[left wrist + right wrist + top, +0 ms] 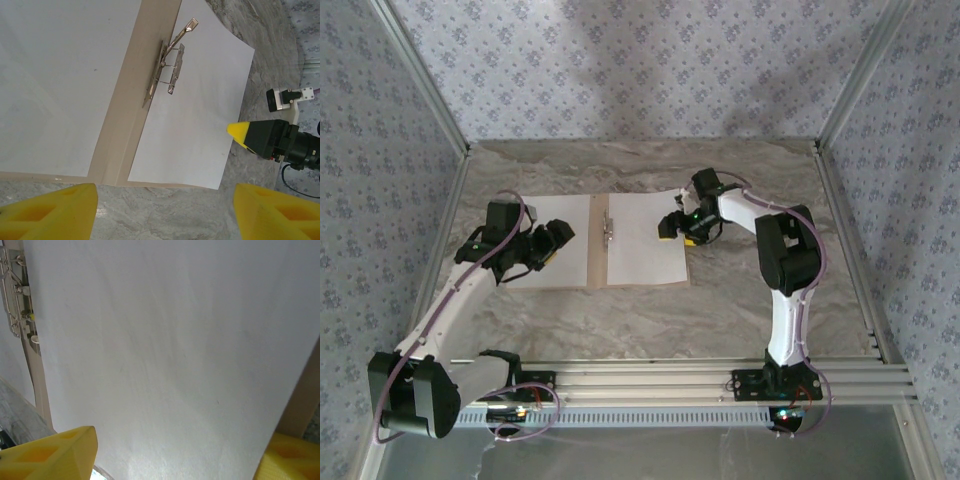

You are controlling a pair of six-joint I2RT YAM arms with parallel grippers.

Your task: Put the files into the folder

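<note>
On table [740, 300] centre, I saw folder [598, 262] open, files [645, 250] on both covers, L gripper [563, 240] & R gripper [675, 232] above, jaws apart.

Tan folder [598, 262] open flat, white files [645, 245] on covers.

Top cam: high behind bases, faces 12 o'clock, whole grey marbled surface [720, 310]. L wrist: mid-range over open tan cardboard folder [125, 100]. R wrist: v. close, same folder's white paper sheet [175, 350].

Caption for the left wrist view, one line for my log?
Open folder, clip raised, white sheet askew on its right cover; left claw open over the near edge.
</note>
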